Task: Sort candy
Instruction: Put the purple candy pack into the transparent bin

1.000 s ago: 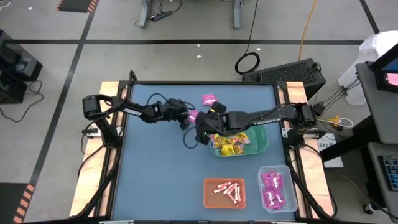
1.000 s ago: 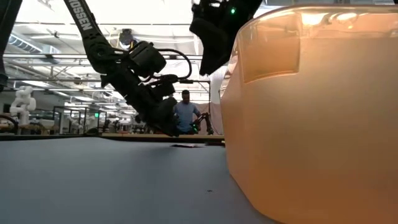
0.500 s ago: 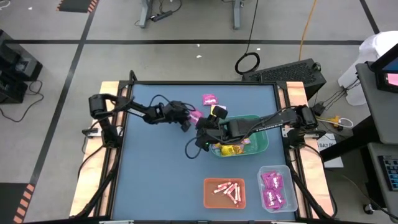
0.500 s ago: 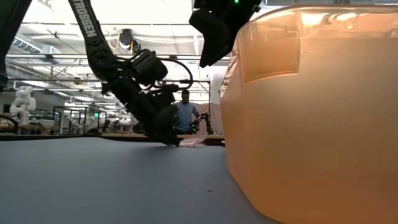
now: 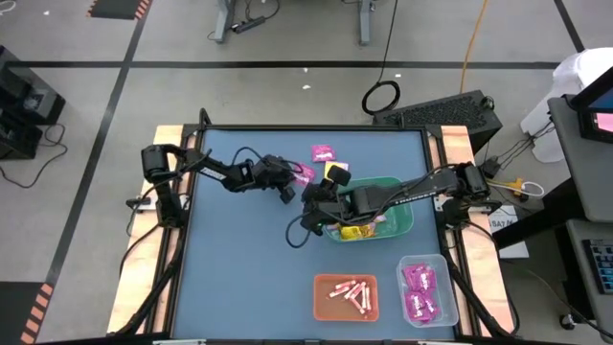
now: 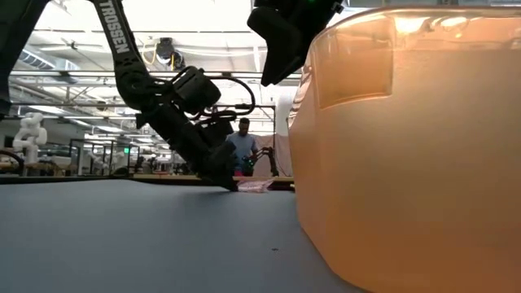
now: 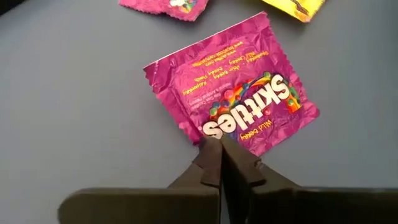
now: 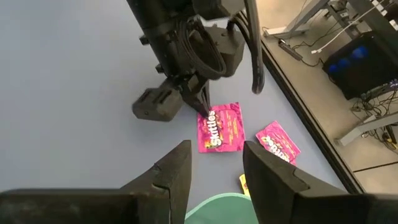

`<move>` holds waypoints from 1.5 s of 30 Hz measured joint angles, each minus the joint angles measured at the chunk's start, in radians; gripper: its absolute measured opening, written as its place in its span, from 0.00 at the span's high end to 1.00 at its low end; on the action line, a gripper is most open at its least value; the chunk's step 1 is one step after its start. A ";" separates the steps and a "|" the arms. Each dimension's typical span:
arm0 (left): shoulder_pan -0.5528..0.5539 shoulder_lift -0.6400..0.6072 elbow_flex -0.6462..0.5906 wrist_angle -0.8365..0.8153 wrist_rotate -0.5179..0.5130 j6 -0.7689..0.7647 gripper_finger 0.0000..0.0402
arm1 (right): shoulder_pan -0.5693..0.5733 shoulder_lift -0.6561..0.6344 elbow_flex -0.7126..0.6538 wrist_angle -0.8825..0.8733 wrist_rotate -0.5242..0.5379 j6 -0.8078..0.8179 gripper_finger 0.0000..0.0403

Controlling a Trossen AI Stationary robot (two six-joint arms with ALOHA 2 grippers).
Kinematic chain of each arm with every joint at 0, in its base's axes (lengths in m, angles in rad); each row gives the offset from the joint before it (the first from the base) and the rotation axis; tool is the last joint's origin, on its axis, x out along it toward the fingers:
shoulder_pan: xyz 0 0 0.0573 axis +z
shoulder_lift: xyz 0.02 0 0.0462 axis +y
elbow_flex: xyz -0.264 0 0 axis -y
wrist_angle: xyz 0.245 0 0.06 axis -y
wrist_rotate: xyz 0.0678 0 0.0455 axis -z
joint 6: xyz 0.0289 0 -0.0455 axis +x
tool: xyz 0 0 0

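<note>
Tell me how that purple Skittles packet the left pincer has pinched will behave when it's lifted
The purple Skittles packet will probably sag: it is a thin, crinkled wrapper lying flat on the table, and the left pincer is shut on one edge only. It looks light, so lifting should be easy. The glossy film may slip from so narrow a grip.

One camera looks straight down on the whole counter [image 5: 239, 268]. One sits low, right beside the orange bin [image 6: 407, 146]. Both wrist cameras see the same purple packet [image 7: 233, 93], the left one close up.
</note>
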 joint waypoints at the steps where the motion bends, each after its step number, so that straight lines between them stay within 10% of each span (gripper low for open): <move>1: 0.000 -0.011 -0.002 -0.010 0.012 0.004 0.99 | 0.001 0.000 0.000 -0.003 -0.001 0.006 0.67; 22: -0.182 -0.456 -0.013 -0.598 0.028 0.210 1.00 | 0.041 0.017 0.000 0.077 -0.011 0.055 0.67; 45: -0.440 -0.730 -0.011 -0.661 0.002 0.186 1.00 | 0.068 0.142 0.000 0.355 -0.295 -0.107 0.53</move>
